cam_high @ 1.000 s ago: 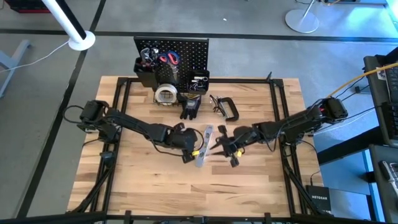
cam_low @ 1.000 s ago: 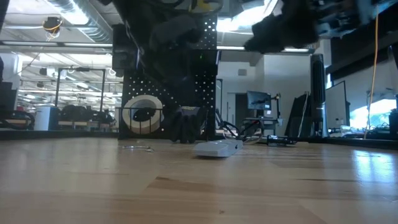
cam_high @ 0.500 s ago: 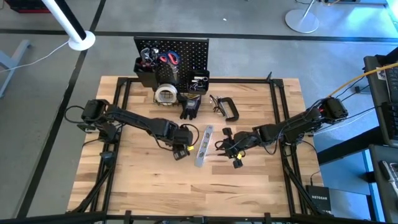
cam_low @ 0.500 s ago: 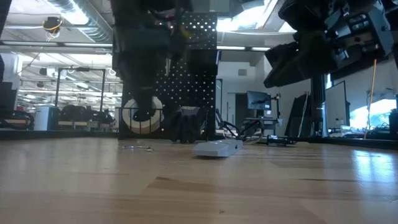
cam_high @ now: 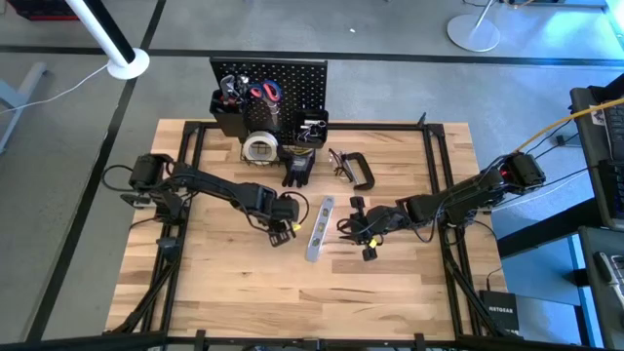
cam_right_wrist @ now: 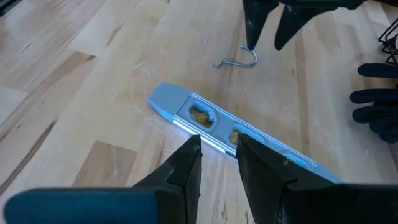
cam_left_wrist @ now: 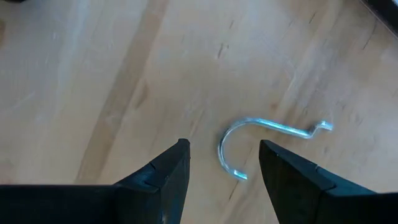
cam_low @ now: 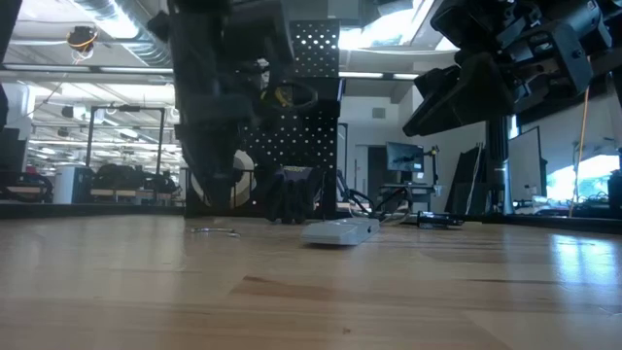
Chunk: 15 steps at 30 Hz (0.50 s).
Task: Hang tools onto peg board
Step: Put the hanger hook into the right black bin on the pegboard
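The silver level bar lies flat on the wooden table between my two grippers; it also shows in the right wrist view. A small silver hook lies on the table just ahead of my left gripper, which is open, above the wood and left of the level. My right gripper is open a little, to the right of the level's middle and clear of it. The black peg board stands at the far edge. The tape roll, black gloves and C-clamp lie in front of it.
Black bins with red-handled tools hang on the peg board. A black frame rail runs round the tabletop. The near half of the table is bare wood.
My left gripper has gone toward the table's left edge, away from the level bar, and has come down toward the wood by the hook. My right gripper has come down a little, to the right of the level. The level has stayed where it was.
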Each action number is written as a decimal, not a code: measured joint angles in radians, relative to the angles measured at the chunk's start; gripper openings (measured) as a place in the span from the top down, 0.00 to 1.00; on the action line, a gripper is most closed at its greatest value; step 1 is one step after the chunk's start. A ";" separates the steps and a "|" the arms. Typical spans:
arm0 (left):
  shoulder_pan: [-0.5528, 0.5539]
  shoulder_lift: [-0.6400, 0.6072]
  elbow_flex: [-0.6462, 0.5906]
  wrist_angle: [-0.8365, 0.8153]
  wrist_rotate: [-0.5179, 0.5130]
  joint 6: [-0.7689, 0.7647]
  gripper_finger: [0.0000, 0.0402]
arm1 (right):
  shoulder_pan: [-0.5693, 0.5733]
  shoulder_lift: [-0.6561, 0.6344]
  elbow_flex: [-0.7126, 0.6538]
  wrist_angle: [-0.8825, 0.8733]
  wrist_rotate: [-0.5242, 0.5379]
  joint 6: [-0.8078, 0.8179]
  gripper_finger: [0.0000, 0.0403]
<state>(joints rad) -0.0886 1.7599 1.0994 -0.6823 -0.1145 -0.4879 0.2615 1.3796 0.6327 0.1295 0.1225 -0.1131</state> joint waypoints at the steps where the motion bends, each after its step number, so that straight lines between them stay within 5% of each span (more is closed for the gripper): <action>1: 0.003 0.000 -0.009 0.015 0.003 0.001 0.55 | 0.000 0.000 0.000 0.000 0.000 0.000 0.74; 15: 0.009 -0.006 -0.138 0.165 0.005 0.021 0.55 | 0.000 0.000 0.000 -0.001 0.000 0.000 0.74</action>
<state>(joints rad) -0.0795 1.7542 0.9617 -0.5171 -0.1094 -0.4671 0.2615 1.3796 0.6327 0.1287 0.1227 -0.1135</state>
